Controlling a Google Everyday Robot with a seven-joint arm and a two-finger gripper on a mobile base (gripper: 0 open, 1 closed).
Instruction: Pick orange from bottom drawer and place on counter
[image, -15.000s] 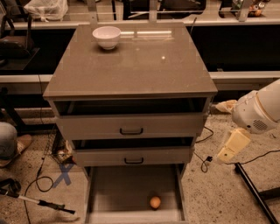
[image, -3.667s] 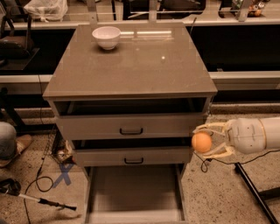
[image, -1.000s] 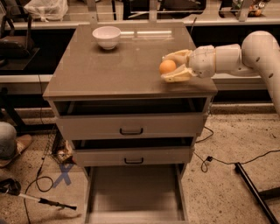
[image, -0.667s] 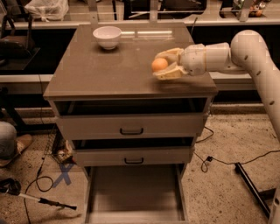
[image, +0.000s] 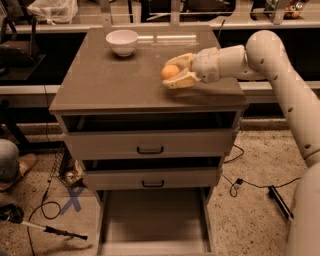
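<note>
Your gripper (image: 169, 74) is closed on the orange (image: 170, 72), one finger above the fruit and one below. It sits low over the counter (image: 110, 82), in the right half, about midway between the back and front edges. You cannot tell whether the orange touches the surface. The arm (image: 270, 55) reaches in across the right edge. A white bowl (image: 122, 41) stands near the back edge, toward the back left corner. Below, the bottom drawer (image: 152, 220) is pulled open.
</note>
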